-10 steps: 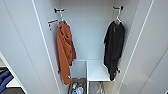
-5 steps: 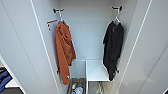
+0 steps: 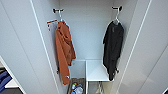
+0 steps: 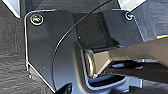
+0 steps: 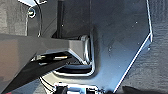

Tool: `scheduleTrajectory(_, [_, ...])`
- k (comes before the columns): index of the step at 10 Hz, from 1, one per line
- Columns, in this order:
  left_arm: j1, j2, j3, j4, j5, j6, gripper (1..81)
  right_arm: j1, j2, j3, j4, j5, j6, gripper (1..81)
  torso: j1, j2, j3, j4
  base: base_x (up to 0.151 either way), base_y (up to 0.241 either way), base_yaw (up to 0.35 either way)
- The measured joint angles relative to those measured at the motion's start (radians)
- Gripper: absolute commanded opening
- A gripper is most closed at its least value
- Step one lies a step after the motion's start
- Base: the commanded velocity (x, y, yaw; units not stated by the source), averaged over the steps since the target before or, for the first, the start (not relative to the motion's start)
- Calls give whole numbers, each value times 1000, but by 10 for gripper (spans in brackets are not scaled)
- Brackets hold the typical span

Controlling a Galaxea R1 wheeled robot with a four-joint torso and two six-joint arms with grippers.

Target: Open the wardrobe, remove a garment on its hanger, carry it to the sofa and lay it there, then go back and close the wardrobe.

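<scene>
Wardrobe [image 3: 22,50] stood open | black T-shirt [image 3: 113,50] hung lengthwise on white hanger [image 3: 116,20], our right side | we couldn't tell either gripper's state

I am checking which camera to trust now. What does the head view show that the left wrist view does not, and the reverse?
Head view alone: the open wardrobe, with the black garment on its hanger to the right and an orange garment to the left, above white shelves.
Left wrist view alone: the robot's dark plate, a thin cable and dark floor.
Shared: nothing that I can match.
</scene>
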Motion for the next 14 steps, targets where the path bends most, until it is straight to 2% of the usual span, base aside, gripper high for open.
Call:
scheduleTrajectory(6, [4, 0, 0, -2, 0, 0, 811, -1, 4, 0, -2, 2, -1, 811, -1, -1, 0, 0, 101, 0, 0])
scheduleTrajectory(14, [4, -1, 0, -2, 0, 0, 811, 2, 4, 0, -2, 2, -1, 811, -2, -1, 0, 0, 126, 0, 0])
